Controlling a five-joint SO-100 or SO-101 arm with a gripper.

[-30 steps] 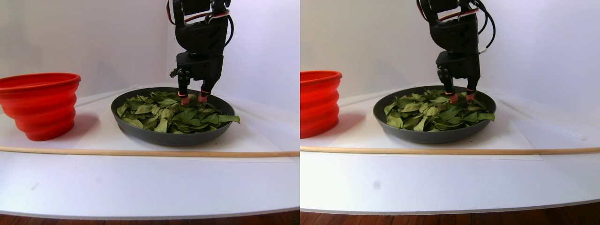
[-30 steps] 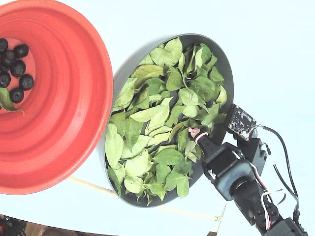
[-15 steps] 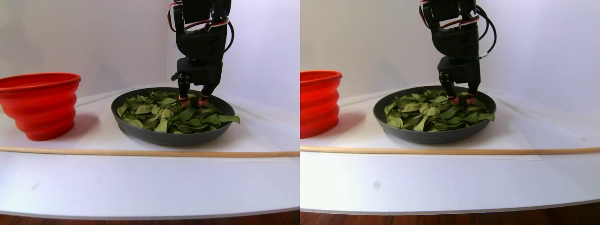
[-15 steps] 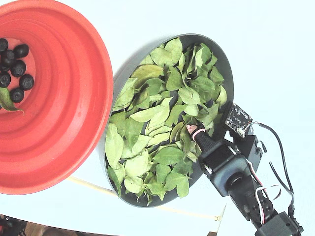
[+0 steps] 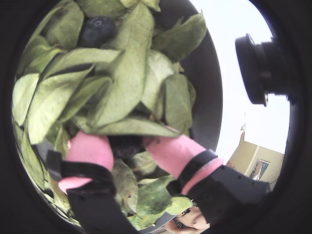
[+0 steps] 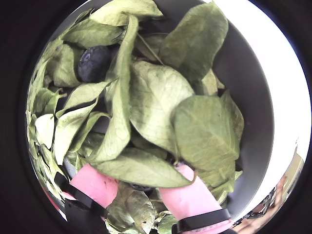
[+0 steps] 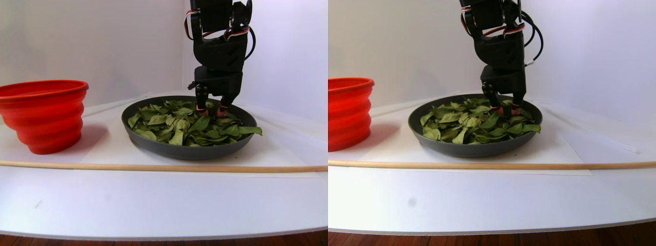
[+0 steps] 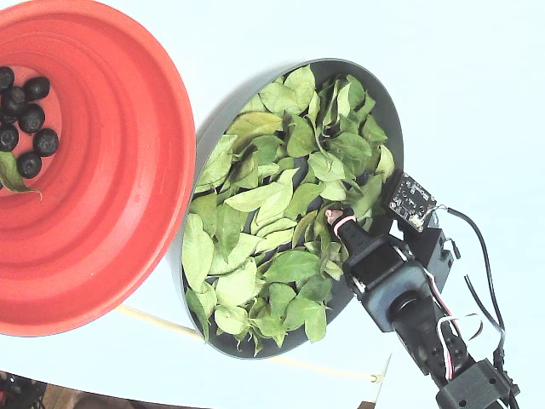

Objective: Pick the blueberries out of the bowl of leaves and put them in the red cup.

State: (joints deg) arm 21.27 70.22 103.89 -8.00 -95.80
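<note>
My gripper (image 5: 126, 142) has its pink fingertips (image 5: 90, 148) pushed down among the green leaves (image 5: 122, 73) in the dark grey bowl (image 5: 207, 73). A dark blueberry (image 5: 126, 150) sits between the fingers, which are closing on it. A leaf partly hides it in a wrist view (image 6: 141, 187). A second blueberry (image 5: 97, 30) lies uncovered among the leaves further ahead, and it also shows in a wrist view (image 6: 92, 63). In the fixed view the gripper (image 8: 335, 220) is at the bowl's right side. The red cup (image 8: 128, 170) stands to the bowl's left and holds several blueberries (image 8: 25, 119).
One stray leaf (image 8: 10, 173) lies in the red cup. A thin wooden rod (image 7: 154, 167) lies across the white table in front of the bowl (image 7: 189, 149) and the cup (image 7: 43, 115). The arm (image 8: 409, 298) reaches in from the lower right of the fixed view.
</note>
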